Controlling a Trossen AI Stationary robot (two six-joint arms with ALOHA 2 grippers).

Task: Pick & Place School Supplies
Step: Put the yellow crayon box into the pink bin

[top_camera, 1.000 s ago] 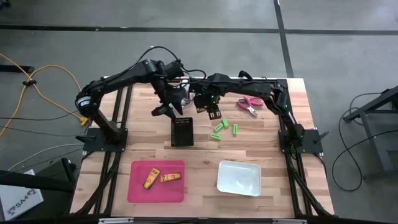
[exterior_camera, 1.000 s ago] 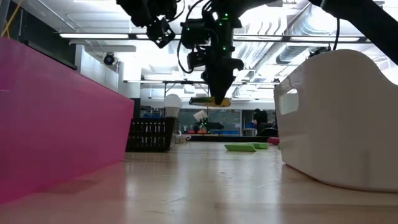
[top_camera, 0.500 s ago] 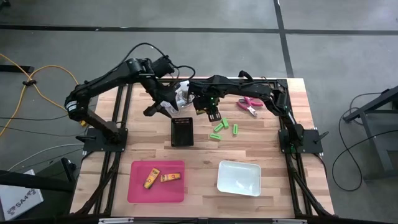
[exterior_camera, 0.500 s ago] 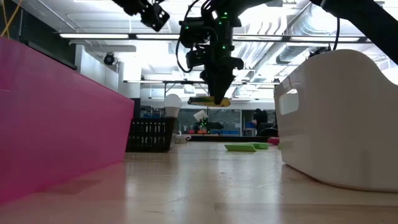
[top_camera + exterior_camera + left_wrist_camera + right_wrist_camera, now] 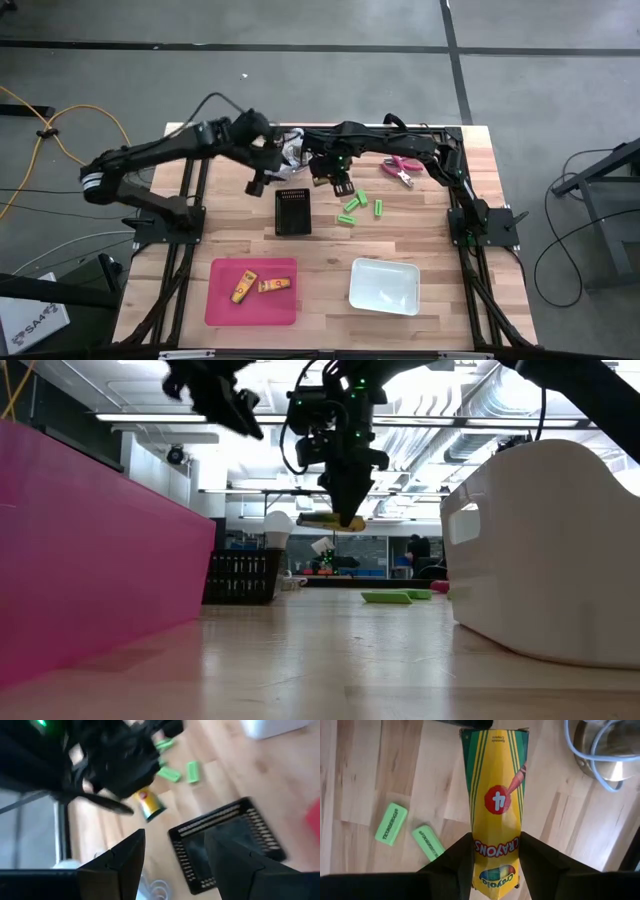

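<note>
The right gripper [image 5: 492, 870] pinches 1 crayon box [image 5: 494, 805] between its fingers, lifted off the desk [image 5: 330, 250] for carrying; the left gripper [image 5: 172, 855] hangs spread and empty.

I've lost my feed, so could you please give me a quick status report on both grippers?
Right gripper shut on crayon box, held above the table. Left gripper open, empty, near the black basket. Nothing blocking.

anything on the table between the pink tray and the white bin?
Nothing. In the high view, only bare wood lies between the pink tray and the white bin.
</note>
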